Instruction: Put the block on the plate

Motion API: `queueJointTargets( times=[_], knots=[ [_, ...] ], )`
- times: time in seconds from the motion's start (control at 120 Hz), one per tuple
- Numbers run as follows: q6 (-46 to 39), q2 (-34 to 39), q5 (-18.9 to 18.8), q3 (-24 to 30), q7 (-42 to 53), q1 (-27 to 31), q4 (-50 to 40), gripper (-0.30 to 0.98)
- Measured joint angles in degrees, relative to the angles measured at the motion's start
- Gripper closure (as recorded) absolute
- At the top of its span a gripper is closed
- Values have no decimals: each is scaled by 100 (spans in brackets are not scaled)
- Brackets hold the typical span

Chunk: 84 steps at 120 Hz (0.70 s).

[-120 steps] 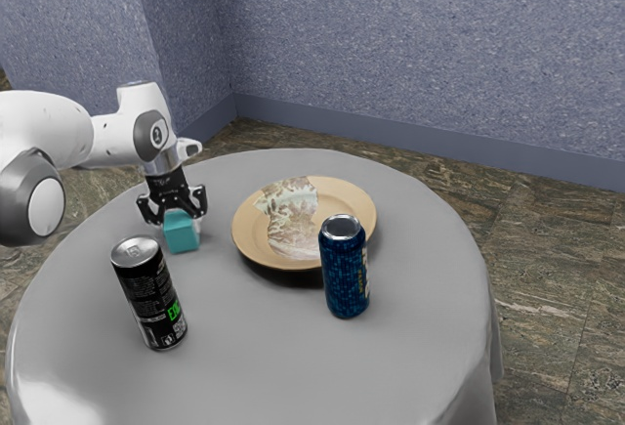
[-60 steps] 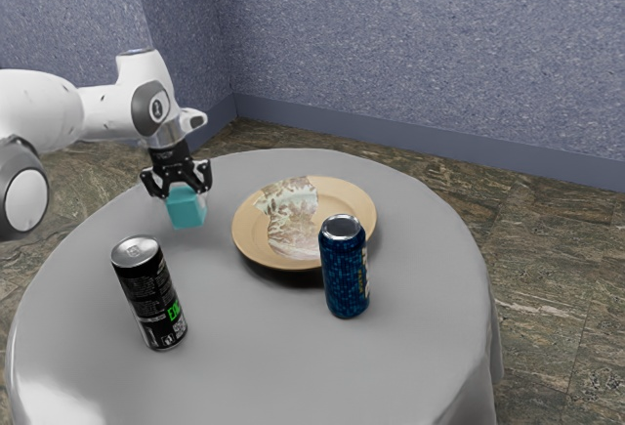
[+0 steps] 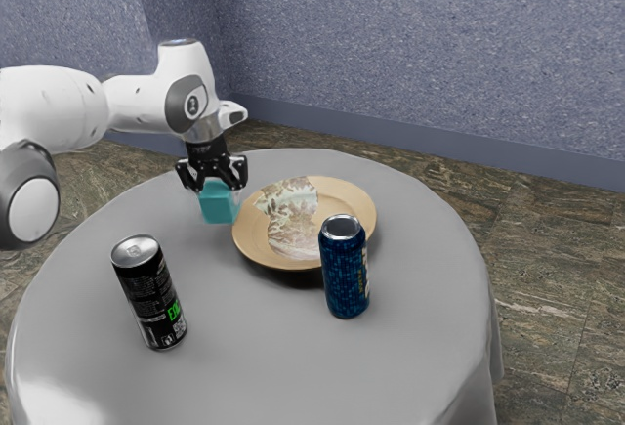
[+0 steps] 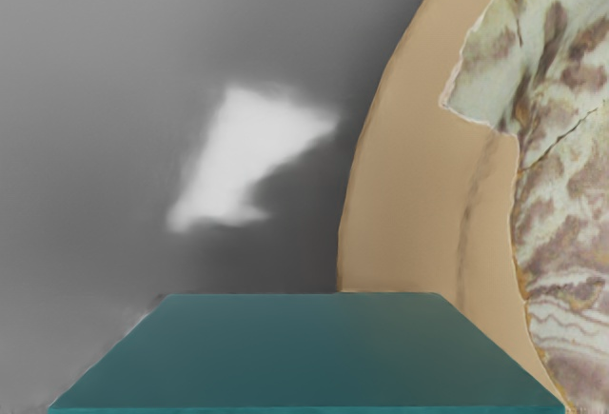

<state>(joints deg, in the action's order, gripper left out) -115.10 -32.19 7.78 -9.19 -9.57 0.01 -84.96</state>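
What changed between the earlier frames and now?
The teal block, held in the gripper, went up, then toward the exterior view's right, closer to the plate. Nothing let go. The plate, black can and blue can stayed put.

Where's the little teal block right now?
It's held in the gripper: the block is by the near edge of the plate, on the exterior view's left.

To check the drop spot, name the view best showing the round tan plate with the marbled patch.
The exterior view: nearly the whole plate, slightly covered by the dark blue metal can. The wrist view cuts it off, showing some rim and patch.
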Motion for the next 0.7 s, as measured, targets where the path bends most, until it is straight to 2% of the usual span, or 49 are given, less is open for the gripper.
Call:
queueJointTargets(
  times=[0.342, 0.7],
  knots=[
    [-53, -122, -14, 54, -133, -510, 197, 28],
    [-168, -603, -10, 101, -268, -957, 770, 28]
  ],
)
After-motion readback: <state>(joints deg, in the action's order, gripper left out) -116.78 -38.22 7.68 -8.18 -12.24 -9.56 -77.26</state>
